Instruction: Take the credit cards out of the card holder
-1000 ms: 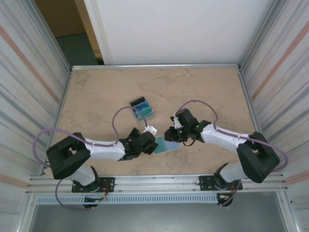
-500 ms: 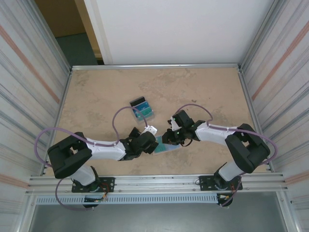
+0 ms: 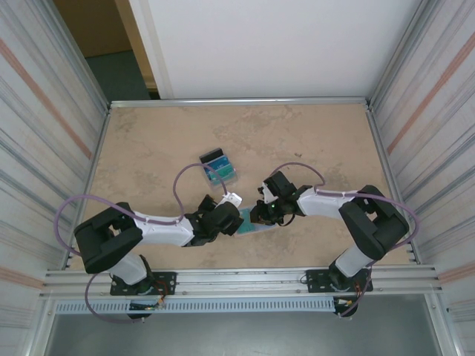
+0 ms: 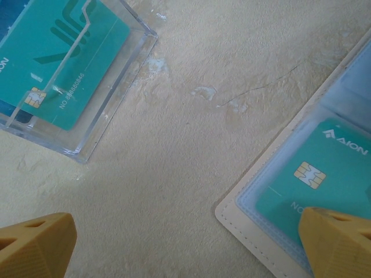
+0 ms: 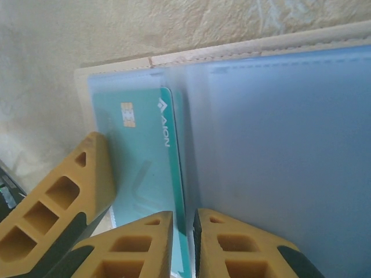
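About to pinch the teal credit card (image 5: pixel 148 156) at its 6 o'clock end in the still closing right gripper (image 5: pixel 192 243) — long axis toward 12 o'clock in the card holder (image 5: pixel 261 49) — with left gripper (image 4: pixel 185 246) spread wide.

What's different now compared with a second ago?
The right arm folded its elbow inward; the right end effector slid slightly leftward and nearer over the holder, fingers closing on the edge of the teal card. The left end effector, open with one finger over the holder, and the tray of cards stayed put.
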Available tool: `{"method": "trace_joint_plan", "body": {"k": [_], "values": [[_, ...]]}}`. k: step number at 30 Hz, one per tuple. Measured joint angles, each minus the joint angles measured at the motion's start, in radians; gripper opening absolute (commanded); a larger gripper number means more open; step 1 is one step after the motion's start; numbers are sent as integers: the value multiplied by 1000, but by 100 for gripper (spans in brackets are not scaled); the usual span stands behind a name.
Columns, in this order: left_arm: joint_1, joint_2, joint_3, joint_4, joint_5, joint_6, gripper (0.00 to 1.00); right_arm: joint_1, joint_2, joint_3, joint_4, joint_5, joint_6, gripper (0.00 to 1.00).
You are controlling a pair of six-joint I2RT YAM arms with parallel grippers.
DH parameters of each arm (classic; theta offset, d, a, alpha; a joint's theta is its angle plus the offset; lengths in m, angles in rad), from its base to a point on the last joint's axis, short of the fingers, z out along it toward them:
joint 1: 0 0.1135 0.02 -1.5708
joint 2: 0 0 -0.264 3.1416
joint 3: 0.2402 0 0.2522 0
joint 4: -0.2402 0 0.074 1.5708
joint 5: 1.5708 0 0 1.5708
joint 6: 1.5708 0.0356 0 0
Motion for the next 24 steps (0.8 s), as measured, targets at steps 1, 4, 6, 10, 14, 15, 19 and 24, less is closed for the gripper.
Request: {"method": "trace_joint_plan", "body": {"k": [1,4,6,10,14,15,19,24], "values": [[0,0,0,0,-1,0,99,0,2,0,2,0,0,17],[0,0,0,-3,-8,0,99,0,8,-2,18,-5,0,17],[0,0,0,-3,-14,0,99,-2,9,-9,36,-11,0,17],[-1,2,1,-3,-18,0,99,-16,9,-32,80,-39,5,16],[-6,5,3,-4,-25,0,99,-34,9,-57,129,-76,27,15],[-7,5,3,-4,-25,0,99,-38,9,-62,140,-85,30,15],[-13,7,8,-10,-37,0,99,-46,9,-80,184,-115,47,14],[-17,10,13,-19,-45,0,99,-54,9,-96,215,-138,57,13]]}}
